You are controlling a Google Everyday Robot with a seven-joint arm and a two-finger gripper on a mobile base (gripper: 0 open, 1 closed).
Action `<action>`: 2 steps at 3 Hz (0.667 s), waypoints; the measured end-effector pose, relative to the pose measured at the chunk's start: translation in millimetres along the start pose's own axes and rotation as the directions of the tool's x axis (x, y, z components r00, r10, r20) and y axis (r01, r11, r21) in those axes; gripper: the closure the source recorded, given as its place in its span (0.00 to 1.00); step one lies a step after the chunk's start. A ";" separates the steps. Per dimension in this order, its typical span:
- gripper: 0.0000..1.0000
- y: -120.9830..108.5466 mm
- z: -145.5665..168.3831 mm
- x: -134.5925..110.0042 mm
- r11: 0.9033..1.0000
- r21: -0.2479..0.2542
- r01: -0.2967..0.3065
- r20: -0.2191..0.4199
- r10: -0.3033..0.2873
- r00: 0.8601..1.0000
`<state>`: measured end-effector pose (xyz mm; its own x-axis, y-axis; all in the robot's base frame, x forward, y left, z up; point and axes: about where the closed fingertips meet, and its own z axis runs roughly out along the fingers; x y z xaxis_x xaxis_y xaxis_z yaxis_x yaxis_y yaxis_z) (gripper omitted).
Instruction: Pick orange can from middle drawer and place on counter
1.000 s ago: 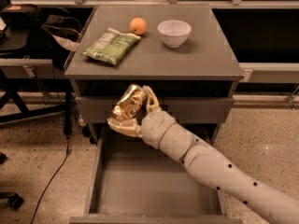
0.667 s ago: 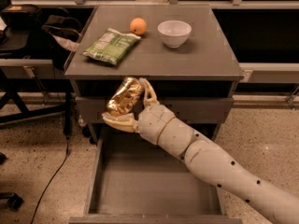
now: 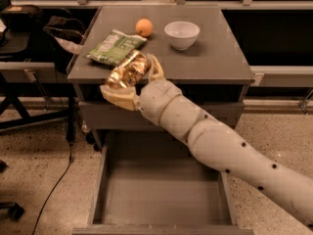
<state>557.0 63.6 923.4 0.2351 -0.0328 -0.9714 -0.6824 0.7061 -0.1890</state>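
Observation:
My gripper is shut on the orange can, a shiny, dented golden-orange can. It holds the can at the front edge of the counter, above the counter top and left of centre. The cream arm reaches in from the lower right. The middle drawer stands pulled open below, its plain grey floor bare.
On the counter lie a green snack bag, a round orange fruit and a white bowl. A dark chair with a bag stands to the left. A cable runs across the speckled floor.
My gripper has risen with the can from in front of the upper drawer face to the counter's front edge, moving almost straight up.

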 end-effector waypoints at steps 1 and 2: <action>1.00 -30.8 17.4 -6.9 0.992 0.126 0.003 -0.051 0.003 0.999; 1.00 -30.8 17.4 -6.9 0.992 0.126 0.003 -0.051 0.003 0.999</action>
<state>588.4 54.3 938.4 0.1973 -0.0668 -0.9781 -0.5893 0.7893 -0.1728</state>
